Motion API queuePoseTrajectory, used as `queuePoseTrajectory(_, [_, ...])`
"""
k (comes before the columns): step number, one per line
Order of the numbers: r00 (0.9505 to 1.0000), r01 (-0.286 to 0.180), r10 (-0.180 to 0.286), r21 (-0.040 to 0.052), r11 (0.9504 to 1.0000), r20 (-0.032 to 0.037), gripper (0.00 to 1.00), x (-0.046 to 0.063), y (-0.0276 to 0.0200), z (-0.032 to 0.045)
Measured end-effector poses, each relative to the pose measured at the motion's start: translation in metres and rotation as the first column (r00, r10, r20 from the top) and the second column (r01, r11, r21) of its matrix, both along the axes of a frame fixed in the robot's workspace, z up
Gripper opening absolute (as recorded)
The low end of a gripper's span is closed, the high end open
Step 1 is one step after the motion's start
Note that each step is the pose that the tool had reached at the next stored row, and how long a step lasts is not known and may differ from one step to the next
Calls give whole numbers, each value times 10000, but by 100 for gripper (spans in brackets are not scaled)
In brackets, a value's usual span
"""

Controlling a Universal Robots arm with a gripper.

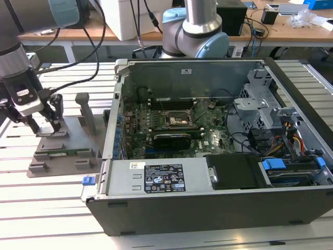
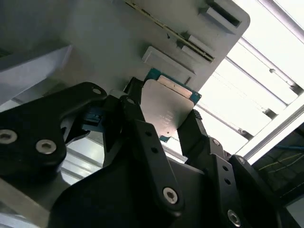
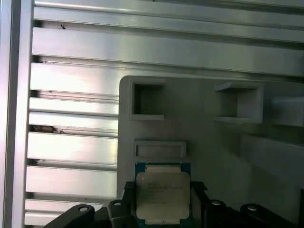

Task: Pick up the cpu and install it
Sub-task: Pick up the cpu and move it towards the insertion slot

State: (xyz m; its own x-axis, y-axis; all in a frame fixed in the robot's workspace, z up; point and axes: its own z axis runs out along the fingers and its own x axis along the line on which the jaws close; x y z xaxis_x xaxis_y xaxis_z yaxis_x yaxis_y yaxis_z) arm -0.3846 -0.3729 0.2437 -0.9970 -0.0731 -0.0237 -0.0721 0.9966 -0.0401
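Observation:
The cpu (image 2: 167, 105) is a flat square chip with a silver-grey top and a thin teal rim. It sits between my black fingers (image 2: 137, 123), which press on two opposite edges. In the first wrist view the cpu (image 3: 162, 192) lies just over the grey holder plate (image 3: 209, 142). In the exterior view my gripper (image 1: 45, 127) reaches down onto the grey fixture (image 1: 67, 148) at that view's left, outside the computer case. The motherboard socket (image 1: 174, 119) lies inside the case, far from the gripper.
The open computer case (image 1: 208, 182) takes up the middle and the exterior view's right, with cables and drive bays inside. A green memory stick (image 1: 62, 152) lies in the fixture. Grey upright posts (image 1: 86, 109) stand beside the gripper. A slatted aluminium table (image 1: 47, 208) lies underneath.

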Motion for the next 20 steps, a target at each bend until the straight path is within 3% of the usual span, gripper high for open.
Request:
queuePoseTrajectory(2, [10000, -1, 1, -2, 10000, 0, 55, 0, 1, 165])
queuePoseTrajectory(20, [10000, 0, 0, -2, 10000, 0, 55, 0, 4, 639])
